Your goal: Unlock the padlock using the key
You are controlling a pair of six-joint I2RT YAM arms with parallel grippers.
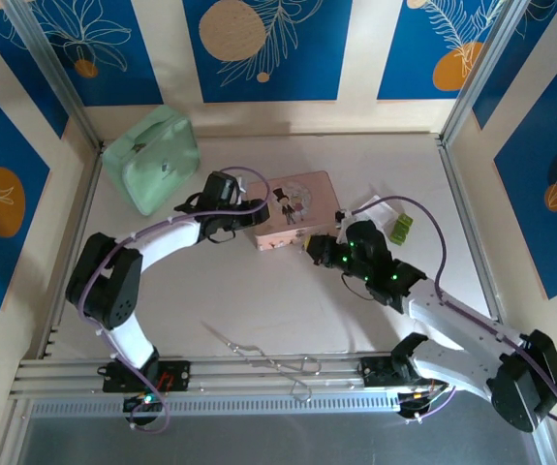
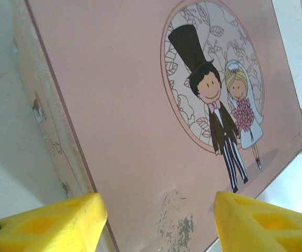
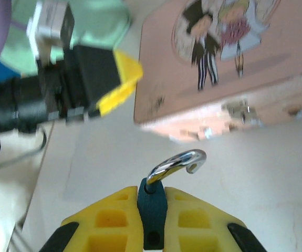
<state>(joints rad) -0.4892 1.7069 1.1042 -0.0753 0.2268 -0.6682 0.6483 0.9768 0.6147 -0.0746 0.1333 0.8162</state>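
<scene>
The padlock is a small teal-bodied lock with a chrome shackle. The shackle's free end is out of the body and hooks to the right. My right gripper is shut on the teal body, holding it well above the table in front of the pink picture tin. From above, the right gripper sits at the tin's near right corner. My left gripper is open, its yellow fingers straddling the near left part of the tin lid. The left gripper touches the tin's left end.
A mint green pouch lies at the back left. A small green object and white paper lie right of the tin. A long thin wire tool lies near the front rail. The tin's metal clasp faces the right gripper.
</scene>
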